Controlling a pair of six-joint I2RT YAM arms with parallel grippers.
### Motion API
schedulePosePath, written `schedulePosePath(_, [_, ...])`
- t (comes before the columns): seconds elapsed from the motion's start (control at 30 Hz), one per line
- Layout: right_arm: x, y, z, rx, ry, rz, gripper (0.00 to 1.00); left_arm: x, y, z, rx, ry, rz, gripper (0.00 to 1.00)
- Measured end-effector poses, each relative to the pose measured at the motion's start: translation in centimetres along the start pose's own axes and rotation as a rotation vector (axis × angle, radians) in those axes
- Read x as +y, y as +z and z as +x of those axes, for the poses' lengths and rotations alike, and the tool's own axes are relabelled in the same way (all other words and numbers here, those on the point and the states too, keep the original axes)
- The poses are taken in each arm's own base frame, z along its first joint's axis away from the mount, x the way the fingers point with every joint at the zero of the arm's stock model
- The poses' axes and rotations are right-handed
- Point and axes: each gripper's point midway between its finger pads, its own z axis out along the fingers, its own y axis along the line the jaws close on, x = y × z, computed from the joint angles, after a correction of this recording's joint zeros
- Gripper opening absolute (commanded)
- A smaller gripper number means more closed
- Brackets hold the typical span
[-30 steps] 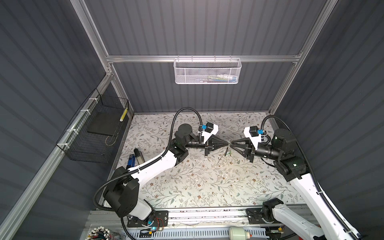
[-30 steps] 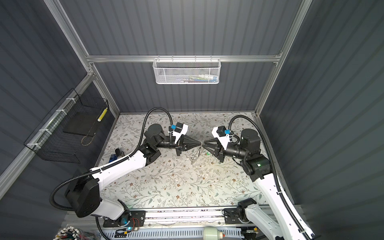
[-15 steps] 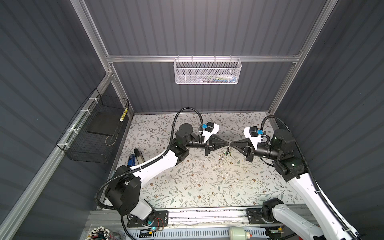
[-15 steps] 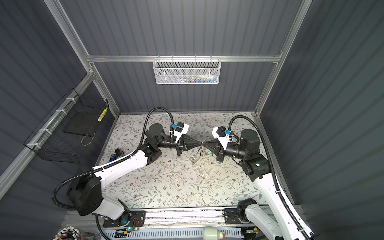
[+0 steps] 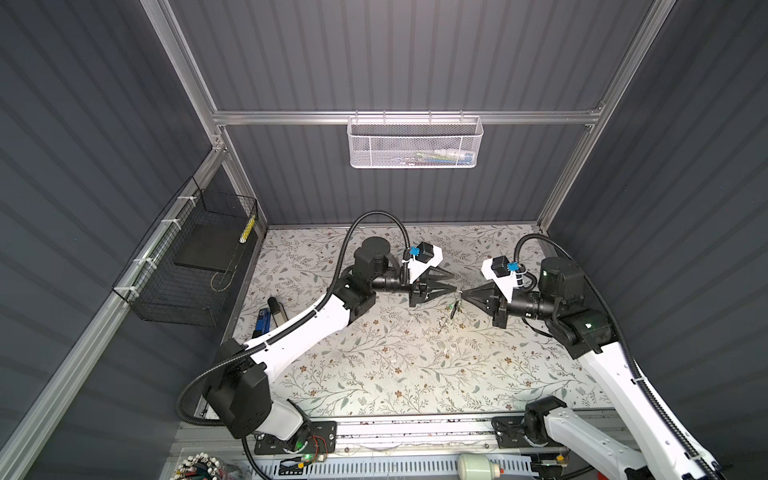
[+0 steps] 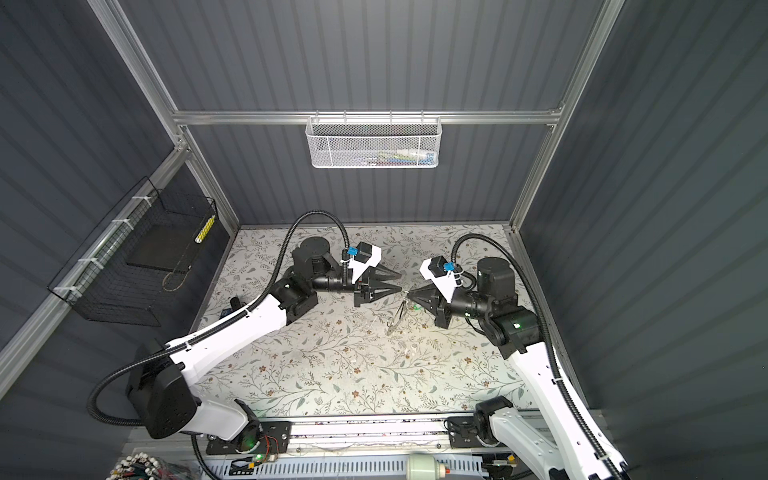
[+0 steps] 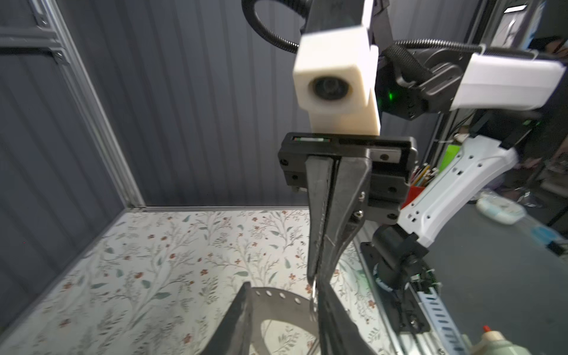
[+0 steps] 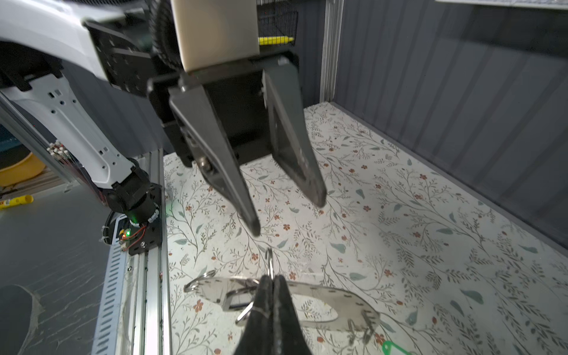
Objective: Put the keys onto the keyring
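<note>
The keyring is a flat grey metal plate with a big hole and small rim holes. It hangs in the air by a thin wire loop. My right gripper is shut on that loop. A bright green key tag dangles at the plate's far end. My left gripper stands open just beyond the loop and touches nothing. In the left wrist view the plate shows between my left gripper's spread fingers. In both top views the two grippers meet tip to tip above mid-table, with the keyring hanging below.
The floral table mat lies under both arms. A white mesh basket hangs on the back wall and a black wire basket on the left wall. A blue and a black item lie at the table's left edge.
My right gripper has shut on the keyring's wire loop. My left gripper, shut on it before, has opened and let go.
</note>
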Motion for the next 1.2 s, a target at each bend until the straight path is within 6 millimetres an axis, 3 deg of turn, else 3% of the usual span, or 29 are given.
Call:
schedulePosePath(0.1, [0.0, -0.2, 0.3, 0.051, 0.001, 0.005, 0.0, 0.1, -0.9, -1.6, 0.052, 0.104, -0.04, 0.34])
schedulePosePath(0.2, [0.1, -0.4, 0.7, 0.09, 0.004, -0.001, 0.0, -0.3, -1.0, -2.0, 0.104, 0.175, -0.054, 0.33])
schedulePosePath(0.47, [0.1, -0.4, 1.6, 0.18, 0.029, -0.019, 0.0, -2.3, 1.1, 1.0, 0.27, 0.245, -0.037, 0.33])
schedulePosePath(0.73, [0.2, -0.5, 2.1, 0.217, 0.041, -0.031, 0.0, -2.1, 2.1, 3.5, 0.371, 0.258, -0.036, 0.3])
schedulePosePath(1.2, [0.2, -0.5, 2.3, 0.228, 0.045, -0.028, 0.0, -2.4, 3.1, 3.9, 0.385, 0.263, -0.023, 0.22])
